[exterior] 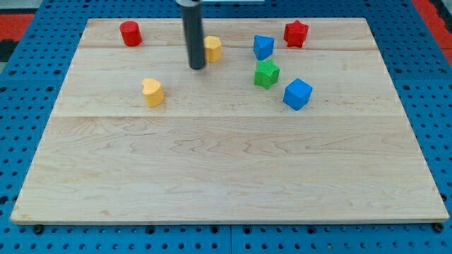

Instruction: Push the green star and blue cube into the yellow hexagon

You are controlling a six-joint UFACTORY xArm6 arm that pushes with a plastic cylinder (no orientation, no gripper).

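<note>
The green star (pixel 266 73) and blue cube (pixel 297 94) look light, rigid and prone to spinning; each should be pushed from its right face. The yellow hexagon (pixel 212 49) sits top centre, my tip (pixel 197 68) just left of it. The end effector is a bare rod, no jaws. A second blue block (pixel 263 46), red star (pixel 296 33), red cylinder (pixel 130 33) and yellow heart (pixel 152 92) dot the bench (pixel 226 169).

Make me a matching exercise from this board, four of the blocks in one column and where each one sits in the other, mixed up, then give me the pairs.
Blocks:
1. red cylinder
2. red star
3. green star
4. yellow heart

Places:
A. near the view's top right corner
B. between the two blue blocks
C. near the view's top left corner
D. below and to the view's left of my tip

Pairs: 1-C, 2-A, 3-B, 4-D
</note>
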